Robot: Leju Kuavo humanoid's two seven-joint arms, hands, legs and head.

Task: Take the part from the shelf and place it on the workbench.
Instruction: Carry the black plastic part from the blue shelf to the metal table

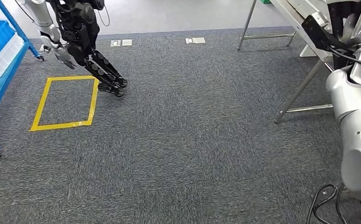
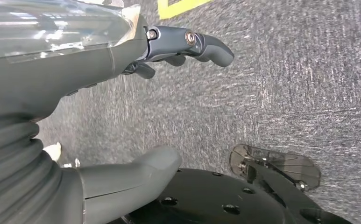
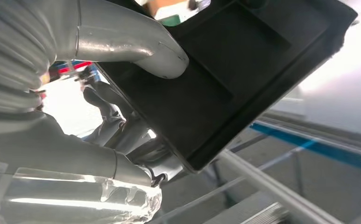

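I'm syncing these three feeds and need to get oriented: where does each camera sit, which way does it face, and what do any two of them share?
Head view: high on the body, looking forward and down at grey carpet and a yellow tape square; the silver right arm shows.
Left wrist view: behind the left hand, facing the carpet; fingers apart, holding nothing.
Right wrist view: behind the right hand, which grips a black part.
Shared: head and left wrist views both show carpet and yellow tape.

Part [image 3: 244, 70] matt black, probably plastic; carpet [image 1: 192, 140] rough grey; shelf [image 1: 1, 42] glossy blue.
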